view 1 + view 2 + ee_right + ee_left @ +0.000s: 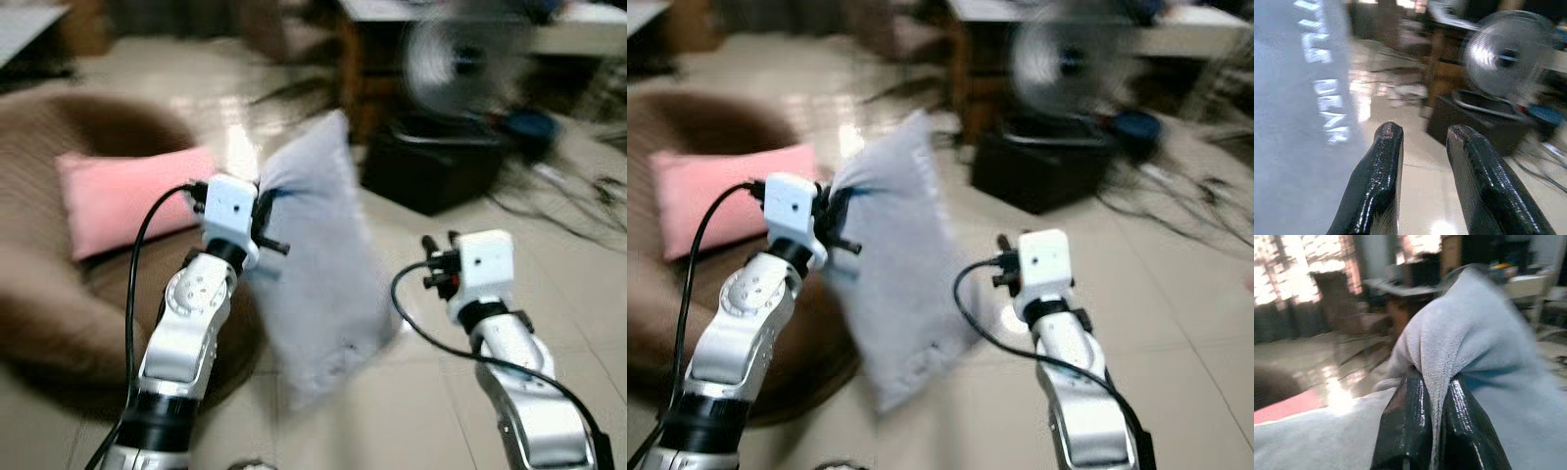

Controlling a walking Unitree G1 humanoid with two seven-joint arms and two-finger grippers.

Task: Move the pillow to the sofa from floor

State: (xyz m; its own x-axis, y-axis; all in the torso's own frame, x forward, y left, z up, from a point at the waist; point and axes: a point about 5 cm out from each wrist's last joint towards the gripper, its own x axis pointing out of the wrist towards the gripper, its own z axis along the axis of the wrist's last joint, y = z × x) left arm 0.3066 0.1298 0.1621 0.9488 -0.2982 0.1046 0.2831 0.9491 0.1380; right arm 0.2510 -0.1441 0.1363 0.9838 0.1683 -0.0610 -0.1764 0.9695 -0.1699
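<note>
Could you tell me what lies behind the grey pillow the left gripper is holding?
Behind the grey pillow, pinched by the left gripper, are tiled floor and a black box; whatever it covers stays hidden.

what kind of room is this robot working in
Probably an office or lab with desks: a brown ribbed fabric sofa with a pink rectangular pillow, a round pedestal fan, and a glossy beige tiled floor.

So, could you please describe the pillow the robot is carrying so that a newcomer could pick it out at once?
Start at the round brown sofa on the robot's left, where a pink pillow lies. Just beside it, the left gripper pinches a fold of the grey pillow, which hangs above the tiled floor. It is pale grey, not pink.
</note>
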